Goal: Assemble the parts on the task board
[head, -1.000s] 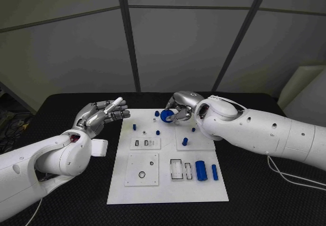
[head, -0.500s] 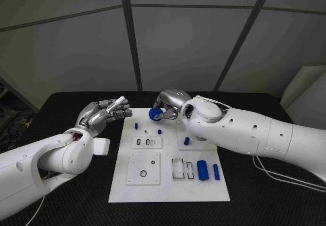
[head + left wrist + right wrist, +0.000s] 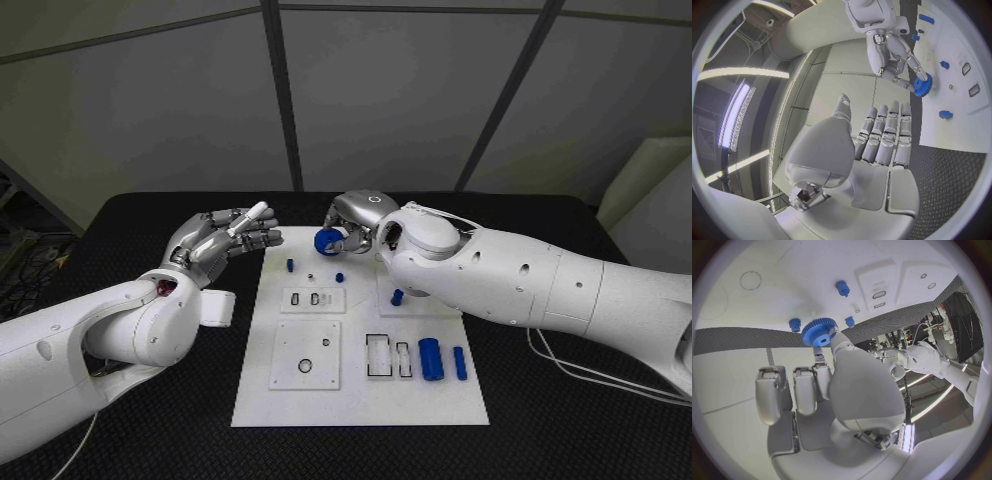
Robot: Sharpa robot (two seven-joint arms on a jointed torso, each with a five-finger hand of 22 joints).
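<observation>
Over the far left of the task board (image 3: 361, 400): right hand (image 3: 361, 222), fingers pinching blue gear (image 3: 329, 239), shifted leftward from a second ago, toward upright blue pegs (image 3: 290, 266); seating probably next. Left hand (image 3: 219, 240): raised beside board, fingers pressed together, empty, unchanged.

- We see the board (image 3: 274, 395) at the table's (image 3: 577, 400) centre.
- Our right hand (image 3: 356, 225) holds a gear (image 3: 329, 240) above the board's 12 o'clock edge.
- Our left hand (image 3: 216, 240) hangs off the board at 10 o'clock.
- Two pegs (image 3: 290, 266) stand at 11, just before the gear.
- A cylinder (image 3: 428, 358) and a pin (image 3: 459, 363) lie side by side at 4 o'clock.
</observation>
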